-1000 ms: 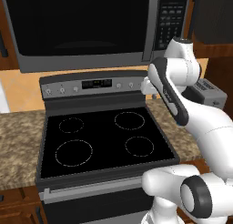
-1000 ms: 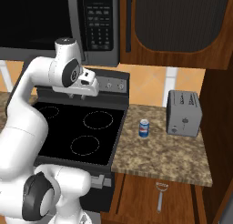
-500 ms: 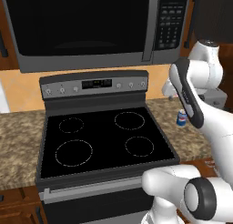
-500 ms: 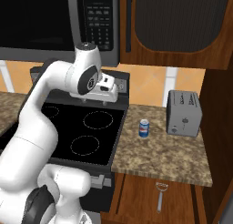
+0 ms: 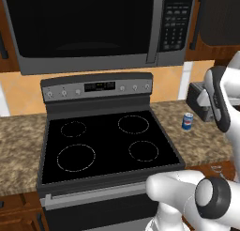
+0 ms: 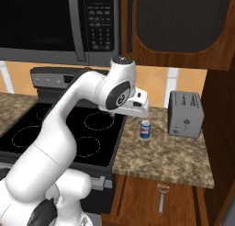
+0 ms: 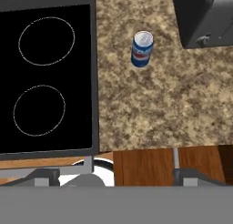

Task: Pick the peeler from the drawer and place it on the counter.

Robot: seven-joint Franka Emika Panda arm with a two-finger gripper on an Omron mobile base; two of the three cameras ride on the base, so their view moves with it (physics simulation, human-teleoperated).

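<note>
The peeler (image 6: 161,197) is slim and grey and lies lengthwise in the open wooden drawer (image 6: 137,197) below the counter (image 6: 160,154). Its head (image 5: 216,168) also peeks out at the lower right of the left base view. My gripper (image 6: 139,111) hangs above the counter's left part, just right of the stovetop and close to a blue can. It is well above the drawer and apart from the peeler. In the hand view the gripper (image 7: 116,175) is open with nothing between its tips, over the counter (image 7: 159,109) and the drawer's front.
A blue soda can (image 6: 145,128) (image 7: 142,49) stands on the counter near the stove's edge. A grey toaster (image 6: 186,114) (image 7: 205,16) sits at the back right. The black stovetop (image 6: 64,131) lies to the left, with a microwave (image 6: 55,23) above it.
The arm has swung to the right, from over the stovetop's back right to over the counter beside the can. The can, the toaster and the peeler have stayed put.
</note>
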